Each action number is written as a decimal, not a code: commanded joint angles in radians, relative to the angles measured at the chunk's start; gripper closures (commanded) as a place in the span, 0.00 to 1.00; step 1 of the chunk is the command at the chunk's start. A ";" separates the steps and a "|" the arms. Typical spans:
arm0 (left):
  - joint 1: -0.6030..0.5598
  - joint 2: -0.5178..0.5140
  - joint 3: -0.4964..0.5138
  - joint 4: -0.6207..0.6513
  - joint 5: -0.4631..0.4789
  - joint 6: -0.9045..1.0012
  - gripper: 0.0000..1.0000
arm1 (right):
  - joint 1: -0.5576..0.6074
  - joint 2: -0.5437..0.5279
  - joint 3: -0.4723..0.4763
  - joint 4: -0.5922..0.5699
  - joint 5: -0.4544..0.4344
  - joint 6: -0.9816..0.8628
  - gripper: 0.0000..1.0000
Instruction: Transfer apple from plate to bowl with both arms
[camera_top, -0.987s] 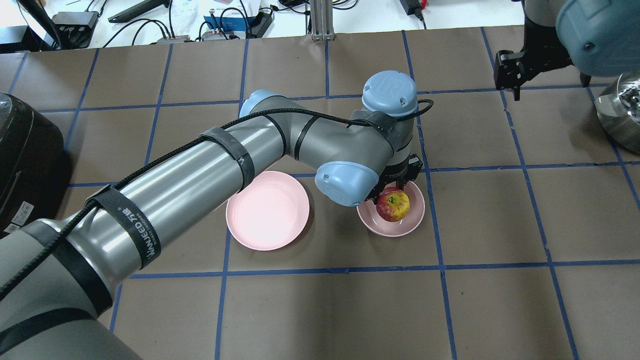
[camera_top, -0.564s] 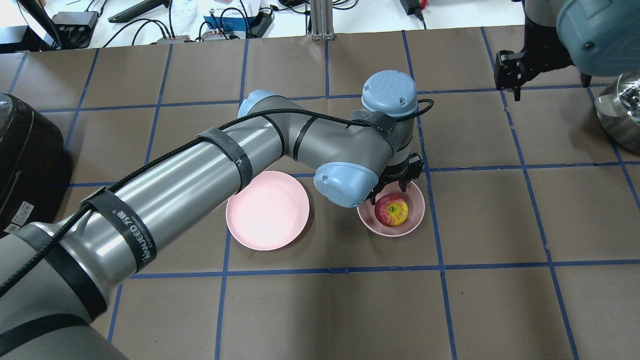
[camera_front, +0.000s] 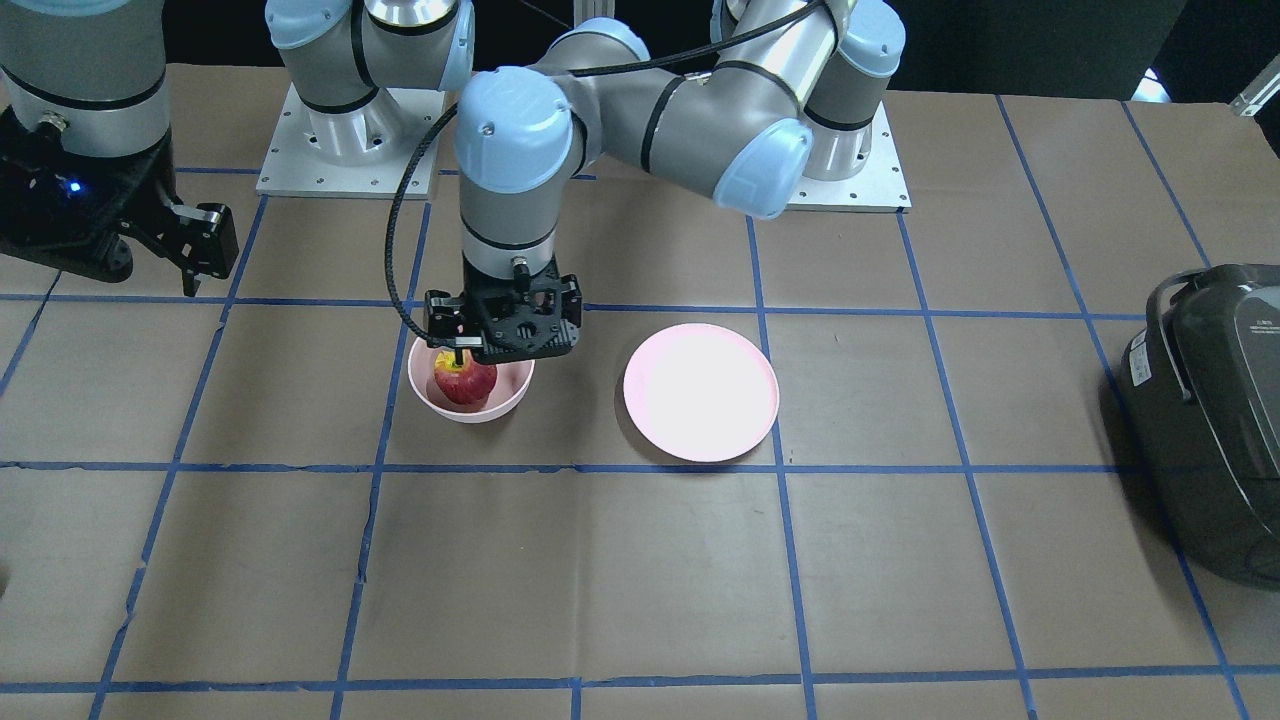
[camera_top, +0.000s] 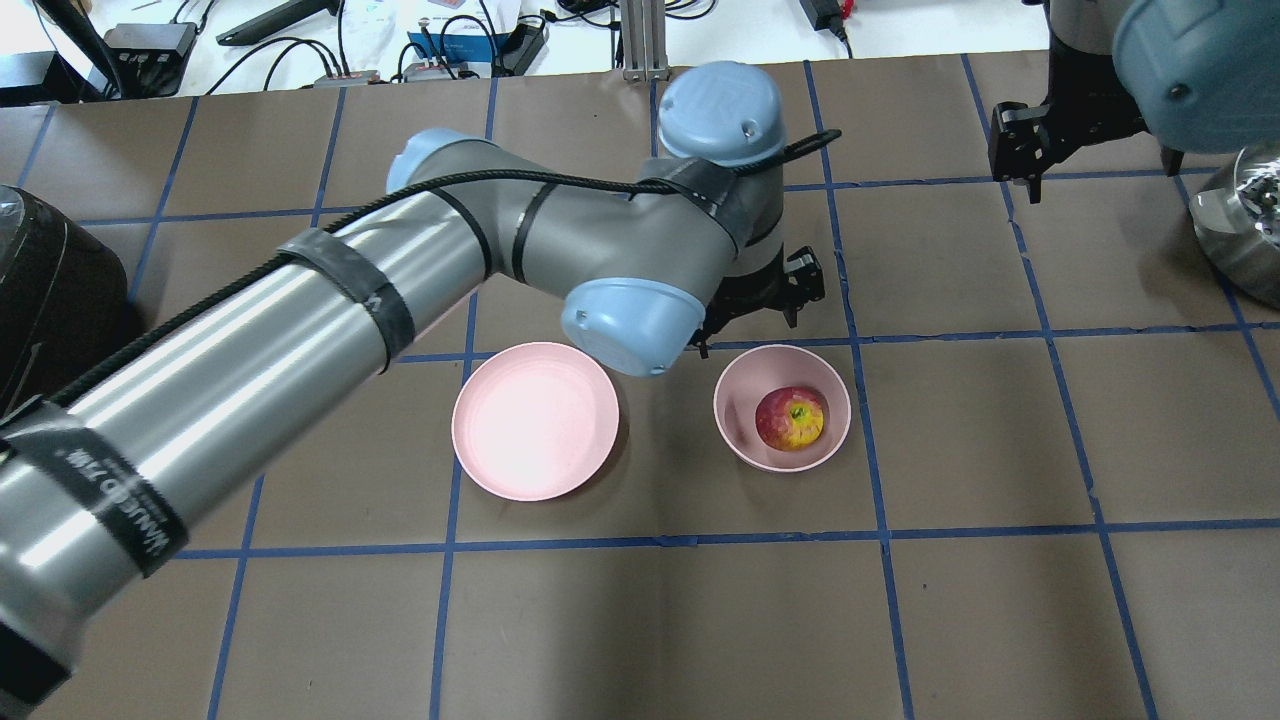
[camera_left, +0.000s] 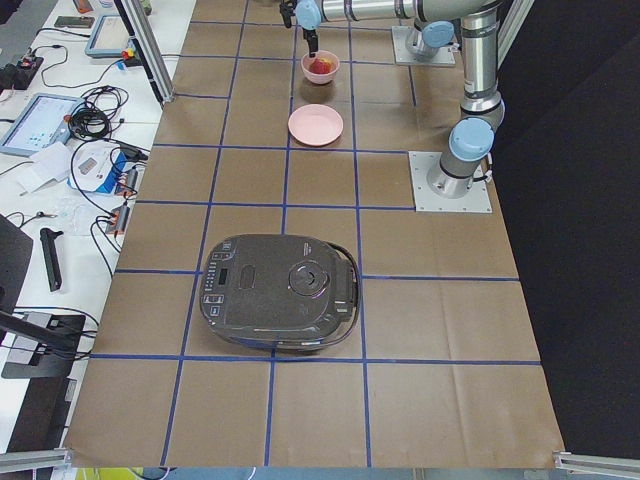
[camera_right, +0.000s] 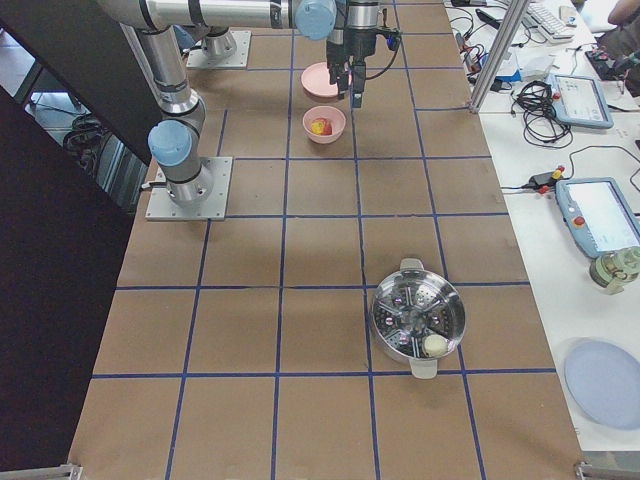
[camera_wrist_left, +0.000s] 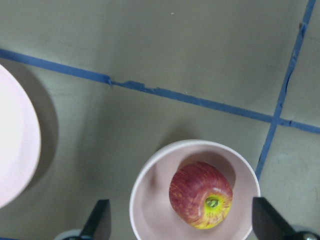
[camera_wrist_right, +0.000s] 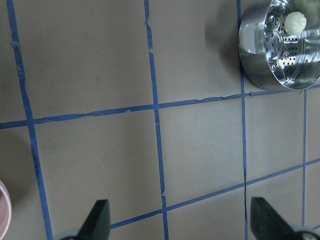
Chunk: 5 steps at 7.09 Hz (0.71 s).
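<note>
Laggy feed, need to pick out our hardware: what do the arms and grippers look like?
The left arm and right arm are grey-silver tubes with rounded light blue joint caps. A black cable runs along the left arm under black straps, one lettered in white. The left gripper and right gripper are black and angular; a blue light shows on the right one.

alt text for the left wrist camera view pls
A red apple with a yellow-green stem patch sits in a small pink bowl, seen from above between the open fingers of the left gripper. Part of the pink plate shows at the left edge, on a brown table crossed by blue tape.
</note>
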 joint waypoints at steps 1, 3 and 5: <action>0.133 0.142 -0.004 -0.155 0.000 0.238 0.00 | 0.002 0.000 0.000 -0.002 0.001 0.002 0.00; 0.198 0.187 -0.002 -0.183 0.000 0.285 0.00 | 0.005 -0.001 0.000 -0.006 0.012 0.011 0.00; 0.249 0.219 -0.002 -0.210 0.000 0.373 0.00 | 0.005 -0.006 0.000 -0.024 0.056 0.015 0.01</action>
